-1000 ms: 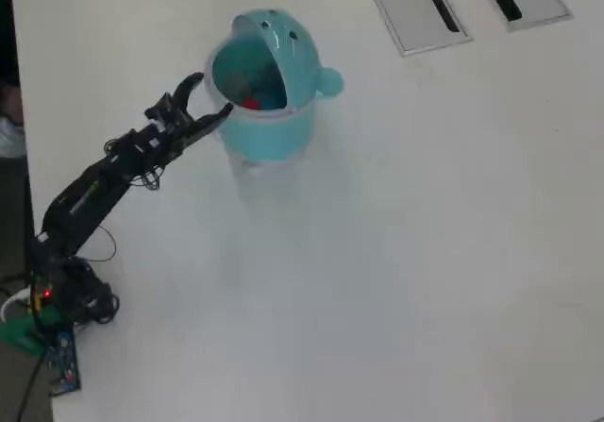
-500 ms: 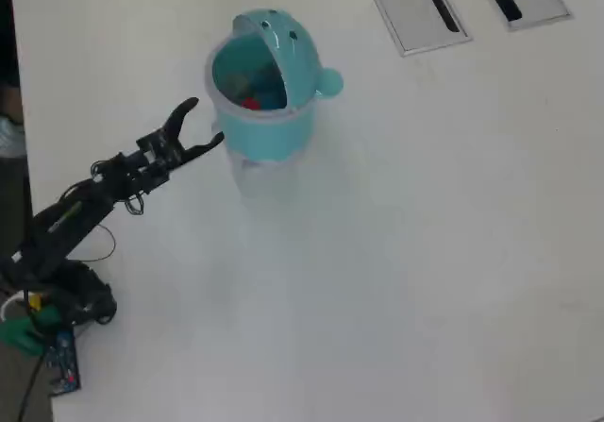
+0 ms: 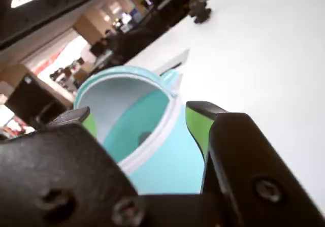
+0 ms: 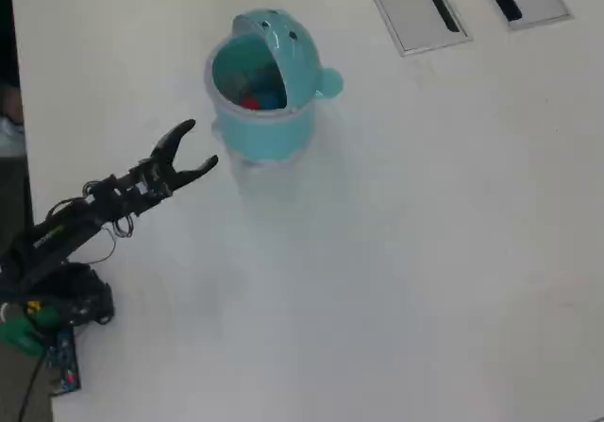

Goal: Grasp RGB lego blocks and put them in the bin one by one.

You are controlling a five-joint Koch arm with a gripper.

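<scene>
While its jaws stand wide apart and empty, the gripper (image 4: pixel 200 144) hangs just short of the bin (image 4: pixel 267 131).
Seen from overhead, the turquoise bin stands ahead of the fingertips, up and to the right, apart from them, its domed lid (image 4: pixel 288 49) tipped back; a red block (image 4: pixel 249 103) and a blue block (image 4: pixel 271 92) lie inside. The wrist view frames the bin (image 3: pixel 167 153) between the green-padded fingers (image 3: pixel 198 125).

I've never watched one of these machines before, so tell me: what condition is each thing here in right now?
bin: upright on the table, lid flipped open.
red block: lying inside the bin.
blue block: apparently inside the bin beside the red one, hard to make out.
gripper: open, empty, clear of the bin.
table: white, no loose blocks visible on it.
</scene>
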